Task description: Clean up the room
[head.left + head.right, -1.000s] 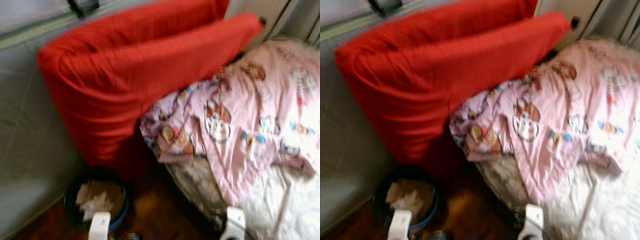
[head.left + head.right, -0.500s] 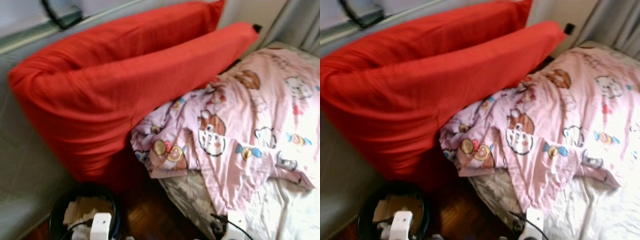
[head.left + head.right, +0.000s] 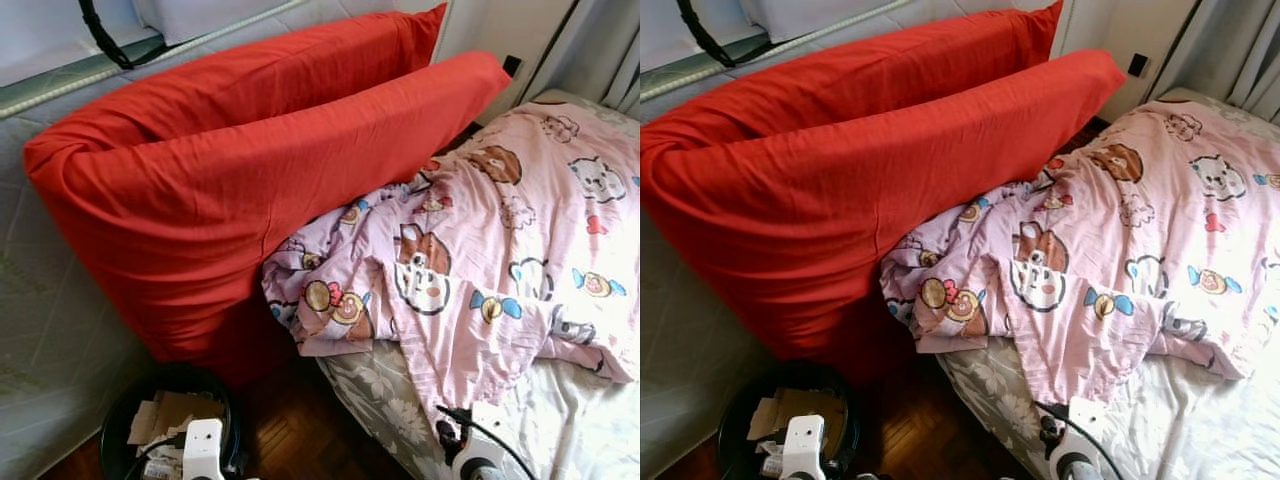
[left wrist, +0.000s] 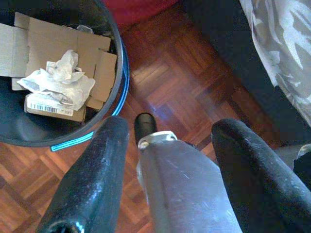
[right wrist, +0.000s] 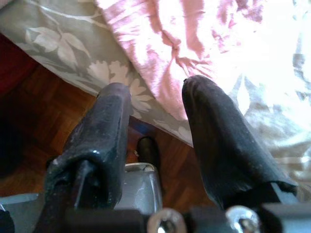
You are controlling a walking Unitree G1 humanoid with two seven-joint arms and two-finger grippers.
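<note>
Left eye view looks down on a bed (image 3: 380,395) covered by a grey floral sheet, and I take that bed as my landmark. A pink cartoon-print blanket (image 3: 500,240) lies crumpled over its near end, one corner hanging just over the bed's edge. A folded red mattress leans against the wall beside the bed, its lower end touching the blanket's bunched folds. On the dark parquet floor (image 4: 184,82) next to the bed's corner, below the mattress, stands a round black bin (image 3: 112,432) with a blue rim. Inside it lie flattened cardboard pieces (image 4: 58,48), a crumpled white paper (image 4: 60,80) and a small box with a barcode label (image 4: 48,104).

The left gripper (image 4: 170,145) hangs low over the floor between the bin and the bed, its two black fingers (image 4: 104,170) spread wide apart with nothing between them; the bin's rim sits just beside one finger. The right gripper (image 5: 155,121) hovers at the bed's edge, over the spot where the floral sheet meets the hanging pink corner. Its fingers (image 5: 218,141) are parted too and hold nothing. A black cable (image 3: 1080,425) curls over the sheet near the right arm's white wrist. A grey curtain (image 3: 600,50) hangs beyond the far side of the bed.
</note>
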